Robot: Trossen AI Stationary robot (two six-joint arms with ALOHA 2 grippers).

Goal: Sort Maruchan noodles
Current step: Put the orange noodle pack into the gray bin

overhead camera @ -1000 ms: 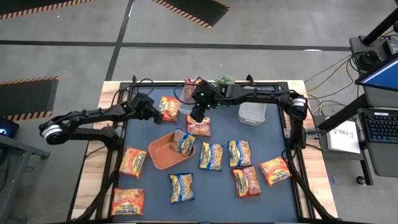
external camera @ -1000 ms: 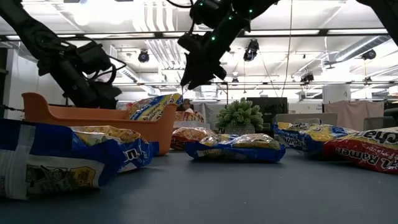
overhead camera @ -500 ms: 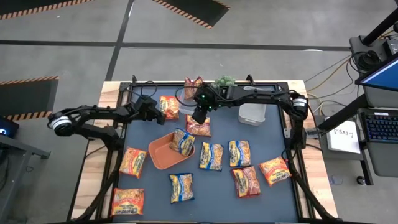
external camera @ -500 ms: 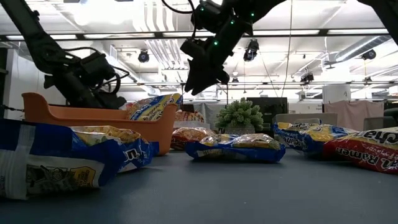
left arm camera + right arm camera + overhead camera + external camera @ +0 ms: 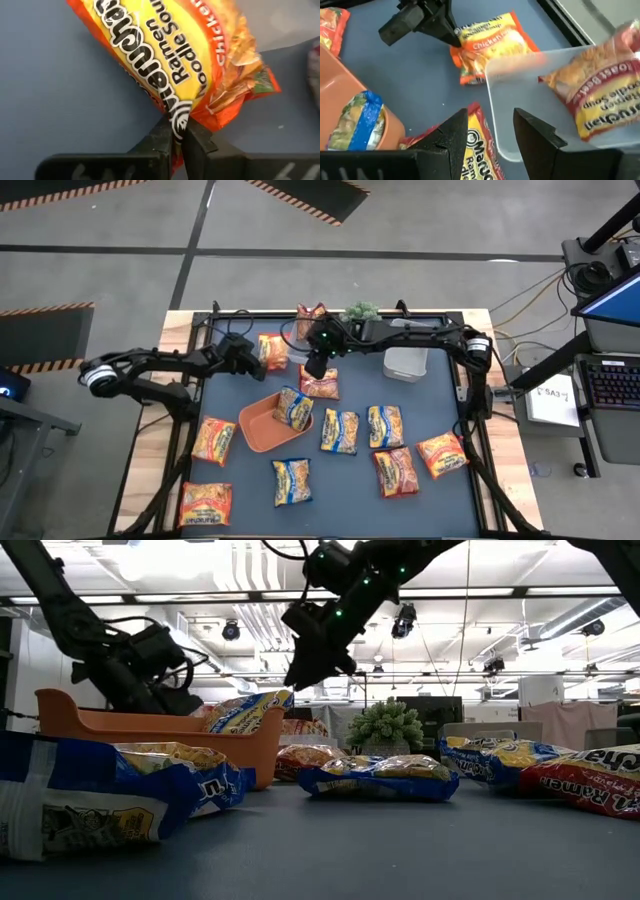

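An orange-and-yellow Maruchan packet lies flat on the blue mat at the far left, with my left gripper shut on its edge. My right gripper hangs open above a red-orange packet that lies flat on the mat, touching nothing. Just beyond stands a clear tub holding a red packet. In the orange tray a yellow-and-blue packet leans on the rim. In the low view the tray hides my left fingertips. My left gripper pinches the packet's edge on the table's left side between its two fingers. The fingers slant down from the table's left. The packet lies flat on the mat.
Several more packets are spread over the near half of the mat. A second clear tub stands at the far right, and a small green plant at the far edge. An orange packet lies just left of the tray.
My left gripper has sunk a little onto the orange-and-yellow packet and has shut on its edge. The packet lies where it was.
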